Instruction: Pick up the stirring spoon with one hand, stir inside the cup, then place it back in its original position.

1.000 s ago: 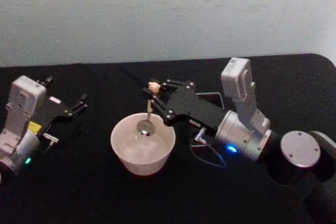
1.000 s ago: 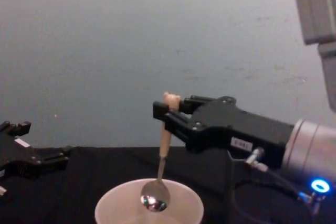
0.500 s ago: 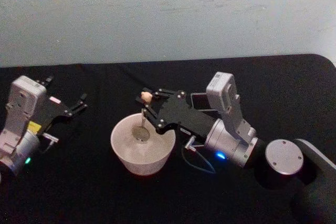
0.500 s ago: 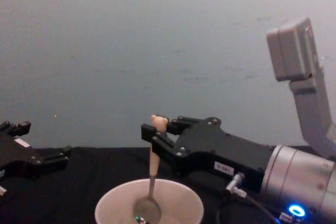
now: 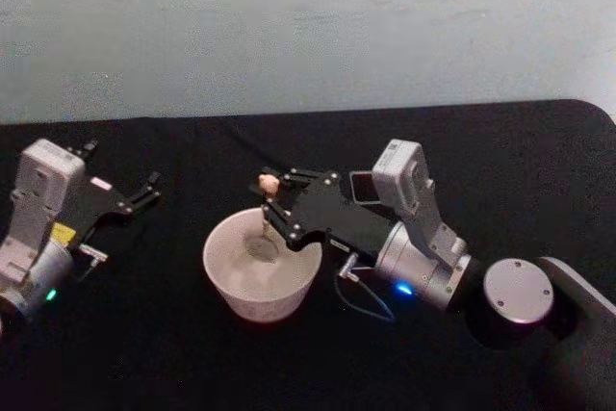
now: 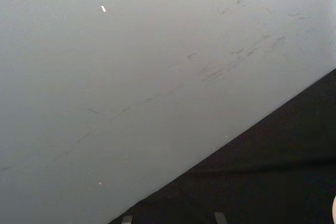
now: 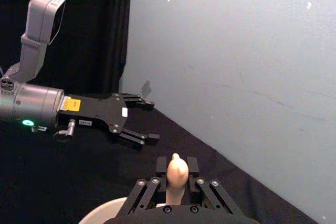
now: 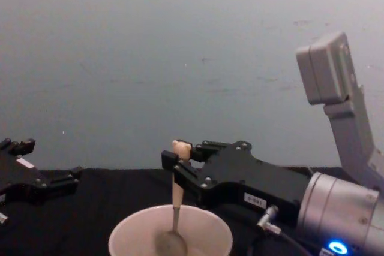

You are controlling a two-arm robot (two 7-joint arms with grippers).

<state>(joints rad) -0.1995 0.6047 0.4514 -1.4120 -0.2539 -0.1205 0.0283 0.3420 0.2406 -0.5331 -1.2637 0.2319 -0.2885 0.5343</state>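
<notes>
Cloth of plain black covers the table in front of me, and a pale grey wall rises behind it. At the far left my left hand sits idle, low at the table's left side, well apart from everything else. Its two fingers are spread and there is nothing between them; from my right wrist I can see that same gap side-on. Moving right, near the middle of the table, stands the cup, wide, round and cream-white, upright with its mouth open to me. Inside it is the stirring spoon. Its round metal bowl is down below the rim, about in the middle of the cup, and I cannot tell whether it touches the bottom. I also cannot tell whether the cup holds anything besides the spoon, since the inside shows only pale. The spoon stands close to upright, its beige handle rising out of the cup and its small bear head poking up just above my fingertips. My right hand hangs over the cup, clenched on the handle just under that bear head, with the black fingers pressing in from both sides. My right arm stretches away behind it toward the right side of the table. Just past the hand's black body, partly hidden by my wrist, a corner of the dark grey square holder peeks out on the table, apart from the cup. What lies in it I cannot see.
</notes>
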